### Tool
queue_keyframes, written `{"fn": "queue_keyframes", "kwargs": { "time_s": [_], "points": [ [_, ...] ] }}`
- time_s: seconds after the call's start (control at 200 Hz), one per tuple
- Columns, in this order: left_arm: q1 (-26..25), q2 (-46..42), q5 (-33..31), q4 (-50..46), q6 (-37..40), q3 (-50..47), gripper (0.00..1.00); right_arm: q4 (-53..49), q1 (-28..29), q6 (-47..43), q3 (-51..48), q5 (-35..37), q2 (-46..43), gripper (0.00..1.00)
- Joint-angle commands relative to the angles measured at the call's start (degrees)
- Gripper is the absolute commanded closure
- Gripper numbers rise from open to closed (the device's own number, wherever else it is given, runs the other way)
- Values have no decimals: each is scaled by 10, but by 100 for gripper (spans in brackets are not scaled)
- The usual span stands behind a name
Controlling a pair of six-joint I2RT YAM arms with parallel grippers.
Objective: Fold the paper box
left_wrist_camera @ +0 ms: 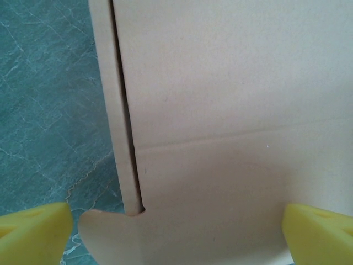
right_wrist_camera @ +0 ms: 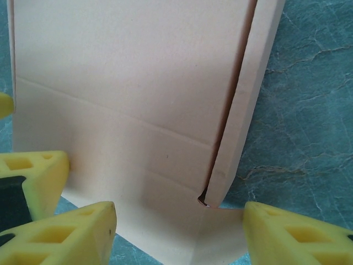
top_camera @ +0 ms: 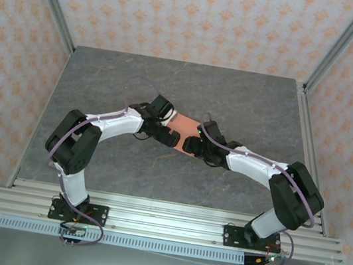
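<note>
On marbled table [top_camera: 103, 87]: matte, creased paper box [top_camera: 181, 128]

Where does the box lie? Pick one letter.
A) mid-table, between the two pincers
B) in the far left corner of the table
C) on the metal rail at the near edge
A: the box sits in the middle of the table, with the left pincer at one end and the right pincer at the other.
</note>
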Motion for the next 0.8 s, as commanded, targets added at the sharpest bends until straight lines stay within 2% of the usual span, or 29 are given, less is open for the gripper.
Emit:
{"fn": "queue_keyframes", "kwargs": {
  "time_s": [0.0, 0.07, 0.475, 0.796],
  "points": [
    [-8, 8, -6, -18, -2, 15, 3, 0, 4, 3, -7, 7, -3, 37],
    [-9, 7, -2, -21, -6, 18, 0, -10, 3, -5, -3, 18, -3, 36],
    [-10, 30, 25, -67, -24, 45, 0, -34, 3, -30, 20, 22, 2, 30],
    [-17, 36, 0, -132, -47, 65, 0, -28, 4, -21, 10, 4, 4, 31]
  ]
}}
